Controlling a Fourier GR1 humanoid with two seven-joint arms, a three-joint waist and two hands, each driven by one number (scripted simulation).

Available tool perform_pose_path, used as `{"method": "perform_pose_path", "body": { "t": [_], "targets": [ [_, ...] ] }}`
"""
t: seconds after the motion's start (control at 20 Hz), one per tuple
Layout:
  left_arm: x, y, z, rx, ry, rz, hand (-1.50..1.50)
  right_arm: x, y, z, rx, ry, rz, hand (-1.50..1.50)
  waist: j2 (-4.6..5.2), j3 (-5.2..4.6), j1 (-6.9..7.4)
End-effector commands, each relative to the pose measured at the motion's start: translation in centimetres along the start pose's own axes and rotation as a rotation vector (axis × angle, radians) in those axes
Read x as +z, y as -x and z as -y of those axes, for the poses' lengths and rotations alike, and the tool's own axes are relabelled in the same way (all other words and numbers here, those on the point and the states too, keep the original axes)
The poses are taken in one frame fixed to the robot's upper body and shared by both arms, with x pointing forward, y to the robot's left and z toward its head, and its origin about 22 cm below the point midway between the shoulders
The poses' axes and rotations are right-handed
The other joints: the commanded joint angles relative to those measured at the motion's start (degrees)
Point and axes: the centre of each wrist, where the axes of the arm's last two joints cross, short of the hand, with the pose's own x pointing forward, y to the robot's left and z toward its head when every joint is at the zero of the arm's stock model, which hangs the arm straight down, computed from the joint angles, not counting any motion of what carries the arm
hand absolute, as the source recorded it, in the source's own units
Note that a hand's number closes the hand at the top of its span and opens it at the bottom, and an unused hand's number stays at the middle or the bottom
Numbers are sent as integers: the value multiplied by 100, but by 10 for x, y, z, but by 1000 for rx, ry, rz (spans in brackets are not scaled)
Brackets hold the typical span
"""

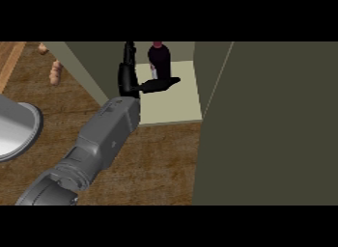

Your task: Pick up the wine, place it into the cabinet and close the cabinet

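Note:
The dark wine bottle (pixel 159 57) stands upright on the pale floor of the cabinet (pixel 177 105), toward the back, with a light label low on its side. My left hand (pixel 130 87) is inside the cabinet, just left of and in front of the bottle. Its fingers (pixel 126 65) point straight up along the cabinet's left wall. The thumb (pixel 161 84) sticks out to the right, in front of the bottle's base. The hand is open and holds nothing. The right hand does not show.
The open cabinet door (pixel 286 120) fills the right side as a large dark olive panel. A shiny grey cylinder (pixel 8 128) sits at the left edge over the wooden counter (pixel 150 164). A pinkish object (pixel 55 72) lies on the counter at the upper left.

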Motion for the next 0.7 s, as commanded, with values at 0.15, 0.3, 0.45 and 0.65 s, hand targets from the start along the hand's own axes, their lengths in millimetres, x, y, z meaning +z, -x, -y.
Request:
{"method": "perform_pose_path", "body": {
  "t": [0.15, 0.3, 0.45, 0.65],
  "targets": [
    [15, 23, -21, 31, 19, -4, -150, 15, -7, 1, -14, 0, 16, -150, 1, -8, 14],
    [2, 8, -13, 54, 74, 20, -150, 1, -4, 7, 7, -9, 18, -150, -23, -8, 131],
    [7, 16, -21, 66, 88, 12, -150, -1, -6, 6, -10, 3, 16, -150, 10, -12, 70],
    [9, 11, -6, 88, 110, 1, -150, -1, -3, 2, -17, 2, 18, -150, -17, -9, 83]
  ]
}}
